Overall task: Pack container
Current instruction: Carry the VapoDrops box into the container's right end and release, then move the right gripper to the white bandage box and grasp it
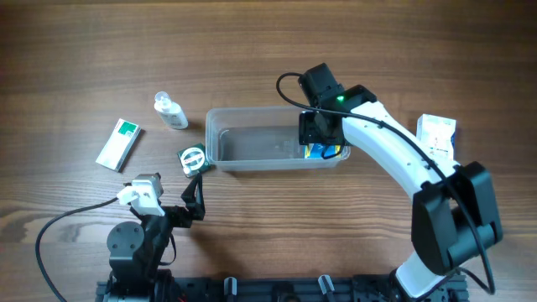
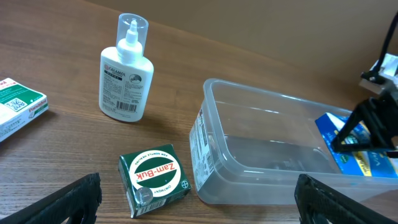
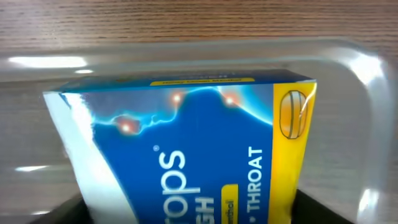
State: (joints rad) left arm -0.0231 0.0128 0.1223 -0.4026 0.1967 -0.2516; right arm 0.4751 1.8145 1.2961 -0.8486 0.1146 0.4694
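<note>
Your container [image 1: 252, 144] is a clear, rimmed rectangular tub with rounded corners, lying mid-tabletop. Your right pincer [image 1: 321, 141] reaches into its right end, opening to let go of a blue-and-yellow box [image 3: 186, 155]. Your left pincer [image 2: 196, 190] gapes apart near its left end.

Green Zam-Buk box [image 2: 155, 180] beside container [image 2: 249, 182]

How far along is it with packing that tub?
Done: a blue box lies in the container. In hand: nothing; the right gripper is letting go of the blue box inside its right end. Still to do: the Zam-Buk box, the white bottle, the green-and-white box and the white packet lie on the table; the left gripper is open, empty.
</note>
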